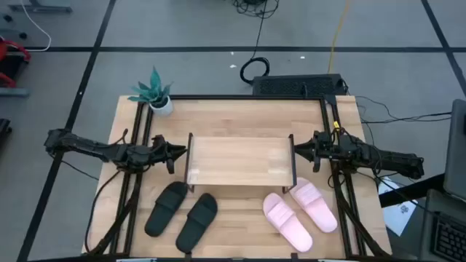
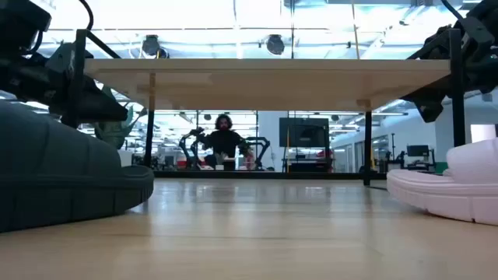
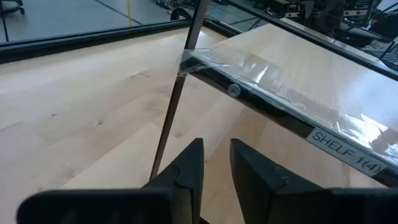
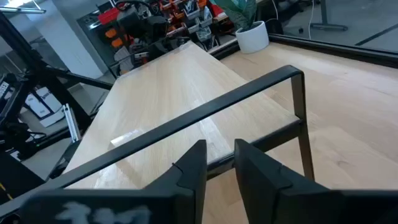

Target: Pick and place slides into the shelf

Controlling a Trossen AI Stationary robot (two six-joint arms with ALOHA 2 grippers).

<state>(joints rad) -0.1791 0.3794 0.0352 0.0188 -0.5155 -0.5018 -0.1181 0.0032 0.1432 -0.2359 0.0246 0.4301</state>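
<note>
The shelf (image 1: pixel 240 160) stands mid-table on thin black end frames, its light board also showing in the low view (image 2: pixel 264 78). Two black slides (image 1: pixel 166 209) (image 1: pixel 198 220) lie soles down on the table in front of its left half. Two pink slides (image 1: pixel 286 222) (image 1: pixel 314 206) lie in front of its right half. My left gripper (image 1: pixel 178 153) hovers at the shelf's left end, fingers (image 3: pixel 193 168) close together, holding nothing. My right gripper (image 1: pixel 298 151) hovers at the right end frame (image 4: pixel 298 99), slightly open and empty.
A small potted plant (image 1: pixel 156 94) stands at the table's far left corner. Black rails (image 1: pixel 138 182) run along both table sides under the arms. In the low view a black slide (image 2: pixel 62 171) and a pink slide (image 2: pixel 451 187) flank the gap under the shelf. A person (image 2: pixel 224 140) sits far behind.
</note>
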